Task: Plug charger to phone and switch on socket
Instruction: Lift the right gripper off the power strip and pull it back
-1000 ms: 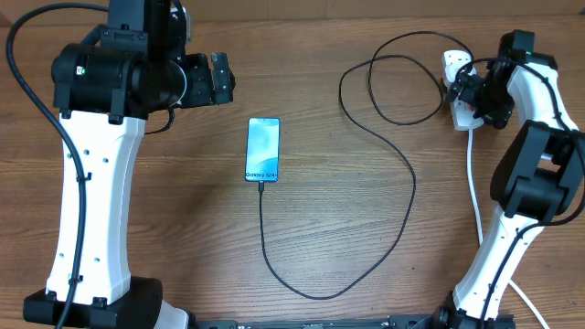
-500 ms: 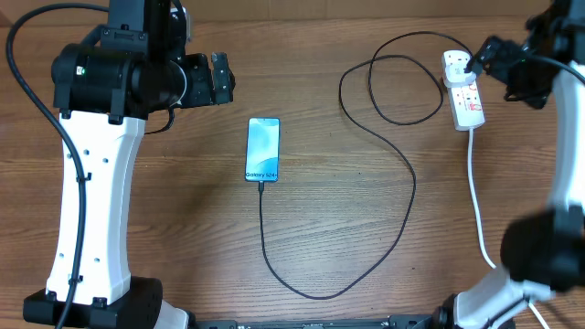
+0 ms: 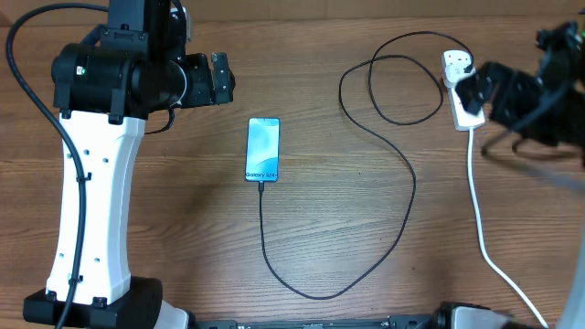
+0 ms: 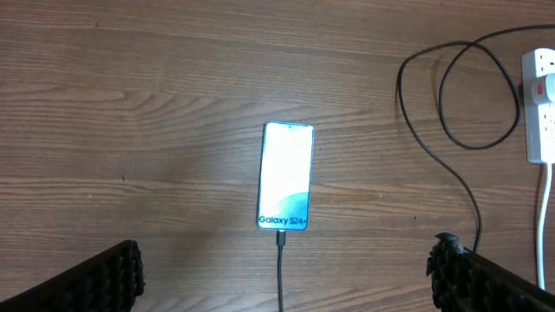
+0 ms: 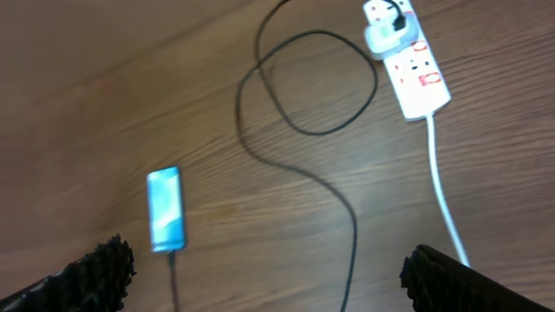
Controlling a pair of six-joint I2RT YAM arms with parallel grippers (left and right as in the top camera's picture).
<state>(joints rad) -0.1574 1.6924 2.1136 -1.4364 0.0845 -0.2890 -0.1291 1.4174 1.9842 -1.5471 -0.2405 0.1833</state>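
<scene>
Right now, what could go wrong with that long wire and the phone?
The charger cable lies in wide loose loops between the phone and the socket. An arm passing low could snag it and tug the phone or pull its tip out. The right arm looks blurred close beside the socket, so it might knock it. The pictures do not show whether the socket is switched on, so the phone may not be charging.

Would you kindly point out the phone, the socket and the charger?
phone [image 3: 262, 149]: overhead, middle of screen.
socket [image 5: 420, 68]: right wrist, white body between red switches.
charger [image 4: 279, 269]: left wrist, cable just below phone.
</scene>
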